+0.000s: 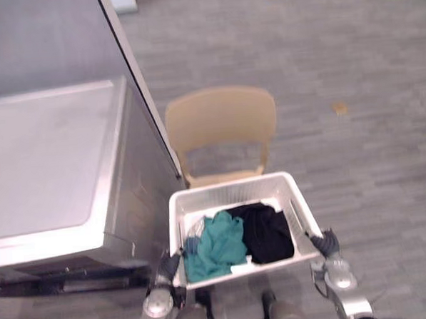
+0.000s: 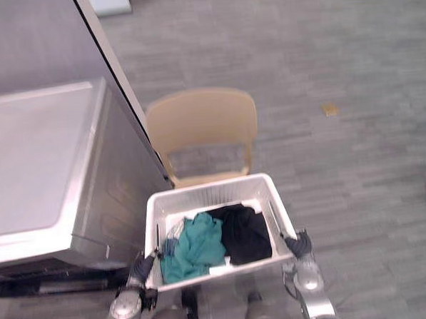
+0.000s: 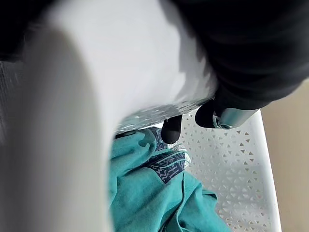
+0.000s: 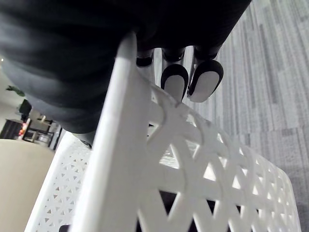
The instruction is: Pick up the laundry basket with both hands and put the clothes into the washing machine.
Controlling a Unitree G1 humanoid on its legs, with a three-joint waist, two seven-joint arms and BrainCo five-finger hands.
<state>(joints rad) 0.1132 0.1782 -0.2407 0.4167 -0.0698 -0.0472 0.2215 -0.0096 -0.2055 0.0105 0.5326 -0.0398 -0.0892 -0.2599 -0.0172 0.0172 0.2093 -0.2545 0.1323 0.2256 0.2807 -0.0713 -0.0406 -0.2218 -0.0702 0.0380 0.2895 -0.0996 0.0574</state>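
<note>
Both hands are on the white perforated plastic laundry basket (image 1: 229, 192), which sits low in the middle of the head views, just in front of the tan plastic chair (image 1: 221, 117). I cannot tell whether it is resting on the seat or already clear of it. Inside lie a teal garment (image 1: 216, 246) on the picture's left and a black garment (image 1: 268, 232) on its right. The silver-grey washing machine (image 1: 49, 168) fills the left side of the frame, close beside the basket.

To do this step well, I judge that the two arms should lower the basket together and keep the rim level, since a tilt could tip the clothes toward one wall. The clothes should then swing left and clear the machine's near corner before they go in.

The left hand (image 1: 170, 265) grips the lower left corner of the basket. Its wrist view shows a dark fingertip (image 3: 171, 130) hooked down over the rim into the inside, above the teal cloth. The right hand (image 1: 326, 243) grips the lower right corner. In its wrist view, curled fingertips (image 4: 175, 81) wrap over the rim's edge and close on the lattice wall.
</note>
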